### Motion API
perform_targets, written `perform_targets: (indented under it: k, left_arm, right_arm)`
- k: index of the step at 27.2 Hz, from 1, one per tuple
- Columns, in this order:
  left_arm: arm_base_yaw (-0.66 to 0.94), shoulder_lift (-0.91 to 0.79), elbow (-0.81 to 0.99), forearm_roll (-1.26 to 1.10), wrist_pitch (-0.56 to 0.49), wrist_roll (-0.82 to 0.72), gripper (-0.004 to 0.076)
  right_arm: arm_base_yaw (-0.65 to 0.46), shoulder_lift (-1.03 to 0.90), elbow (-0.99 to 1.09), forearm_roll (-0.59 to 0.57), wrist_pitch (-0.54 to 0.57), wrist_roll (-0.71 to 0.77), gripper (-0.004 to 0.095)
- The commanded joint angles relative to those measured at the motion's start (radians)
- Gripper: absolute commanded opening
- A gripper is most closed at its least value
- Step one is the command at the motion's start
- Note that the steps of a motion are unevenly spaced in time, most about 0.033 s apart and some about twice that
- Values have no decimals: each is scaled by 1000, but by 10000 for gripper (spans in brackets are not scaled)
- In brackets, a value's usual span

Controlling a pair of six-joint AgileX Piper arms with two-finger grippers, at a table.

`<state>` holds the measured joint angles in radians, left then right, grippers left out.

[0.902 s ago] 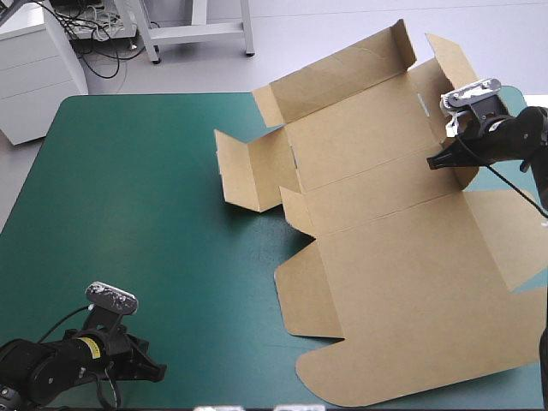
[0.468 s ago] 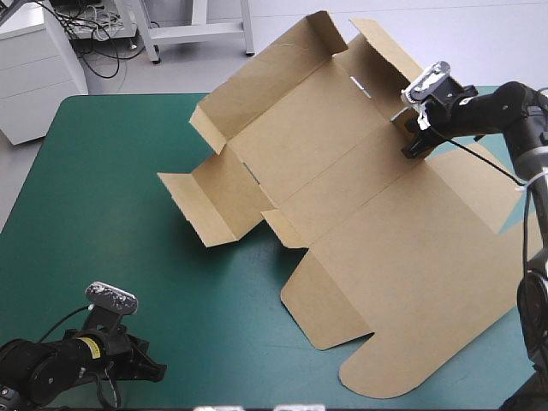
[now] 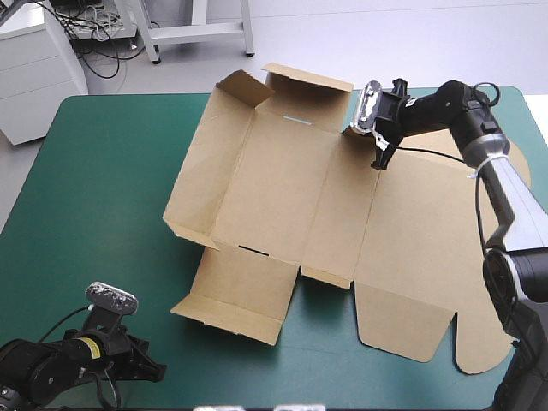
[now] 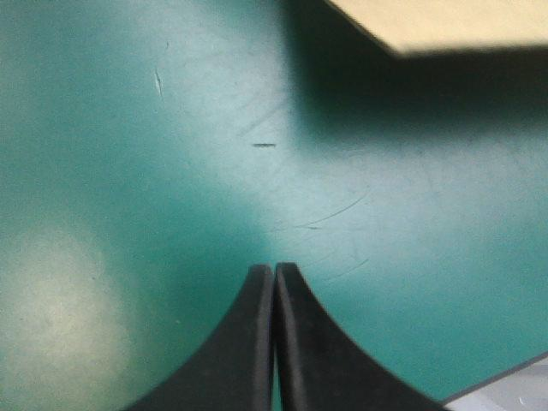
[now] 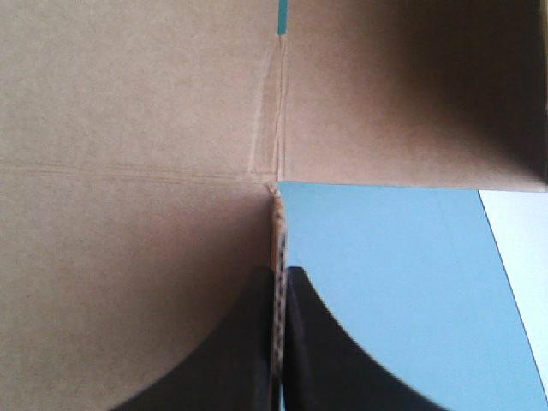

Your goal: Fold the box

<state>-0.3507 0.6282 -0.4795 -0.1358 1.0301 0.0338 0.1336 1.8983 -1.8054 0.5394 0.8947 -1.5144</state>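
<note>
The brown box point(image 3: 291, 201) is a cut sheet spread over the middle and right of the teal-green table, its far panels and flaps raised off the cover. My right gripper point(image 3: 379, 157) is at the sheet's far edge, shut on the box. In the right wrist view a board edge point(image 5: 277, 282) runs up between the two black fingers, and brown panels fill the space ahead. My left gripper point(image 3: 152, 370) rests low near the table's front left corner, shut on nothing. The left wrist view shows bare cover and a corner of the box point(image 4: 445, 26) farther ahead.
The teal-green table point(image 3: 103, 188) is bare at its far left. A white cabinet point(image 3: 34, 68) stands beyond the far left corner and metal table legs point(image 3: 197, 34) beyond the far edge.
My right gripper has swung left along the far edge, dragging and turning the box counter-clockwise. The sheet now lies more toward the table's middle. The left arm has not moved.
</note>
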Motion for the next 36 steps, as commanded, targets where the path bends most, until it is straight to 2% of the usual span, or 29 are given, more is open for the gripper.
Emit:
perform_targets:
  k: [1,16,27,29,30,31,32,33,34,36]
  left_arm:
    - [-2,4,-32,-15,-36,-6,-32]
    - [-2,4,-32,-13,-33,-6,-32]
    - [-2,4,-32,-11,-32,-6,-32]
    - [-2,4,-32,-11,-32,-6,-32]
    - [-2,4,-32,-11,-32,-6,-32]
    - [-2,4,-32,-11,-32,-6,-32]
    - [-2,4,-32,-11,-32,-6,-32]
    - [-2,4,-32,-11,-32,-6,-32]
    - [-2,4,-32,-11,-32,-6,-32]
    - [-2,4,-32,-11,-32,-6,-32]
  right_arm:
    - [26,-41,-38,99,-59,-84,-24]
    - [120,29,-38,132,-30,-322,-24]
    - [120,68,-36,152,39,-321,-20]
    - [120,68,-36,150,54,-321,5]
    - [120,68,-36,150,56,-315,41]
    - [120,68,-36,150,56,-313,150]
    - [120,68,-36,154,45,-313,333]
    - [120,68,-36,164,37,-313,415]
    - [120,68,-36,187,5,-295,611]
    - [120,66,-36,197,-26,-271,755]
